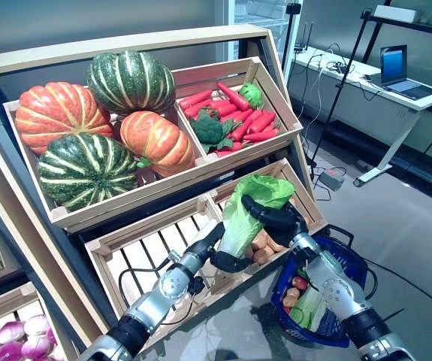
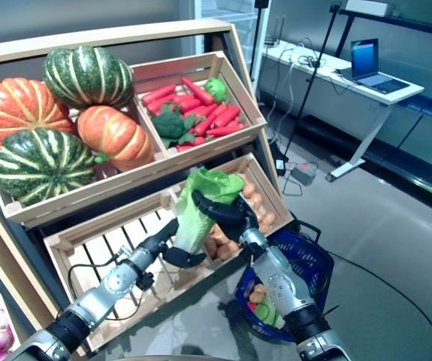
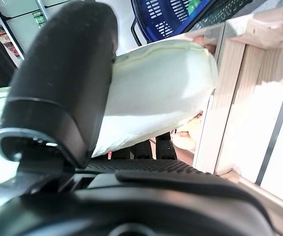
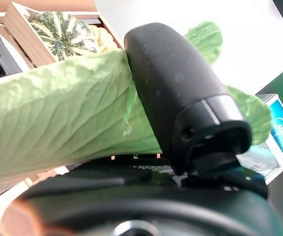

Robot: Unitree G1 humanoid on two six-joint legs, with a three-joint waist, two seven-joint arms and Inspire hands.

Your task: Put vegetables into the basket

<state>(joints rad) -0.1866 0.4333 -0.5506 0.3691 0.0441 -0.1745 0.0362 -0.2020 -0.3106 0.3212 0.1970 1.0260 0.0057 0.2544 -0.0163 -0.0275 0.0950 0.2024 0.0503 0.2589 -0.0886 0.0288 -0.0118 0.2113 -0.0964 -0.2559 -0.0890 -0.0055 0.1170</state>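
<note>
both hands on one cabbage [image 1: 249, 210], held upright in front of the lower right crate [image 1: 306, 197] of the wooden stand [image 1: 20, 226]. left hand [image 1: 227, 259] is curled round its pale lower stalk; its wrist view shows the thumb [image 3: 65, 83] pressed over the white stem with fingers wrapped under it. right hand [image 1: 276, 216] is clamped round the green leafy part higher up; its wrist view shows the thumb [image 4: 180, 93] across the leaves.

blue basket [image 1: 354, 263] sits on the floor to the right of the stand, just below the right hand. already has some produce in it: something small and red, plus pale green pieces, can't tell exactly what. cabbage is above and left of the basket rim, not inside it.

lower right crate holds light brown potatoes [image 1: 264, 244] behind the cabbage. lower left crate [image 1: 144, 252] shows bare slats.

upper shelf: left crate has two orange pumpkins [image 1: 54, 113] and two dark green striped pumpkins [image 1: 84, 169]. right crate has red peppers [image 1: 249, 120] with broccoli [image 1: 209, 129] and a small green cabbage head [image 1: 251, 94].

purple onions [image 1: 13, 335] in a low crate far left. desk with an open laptop [image 1: 400, 71] in the background right.
</note>
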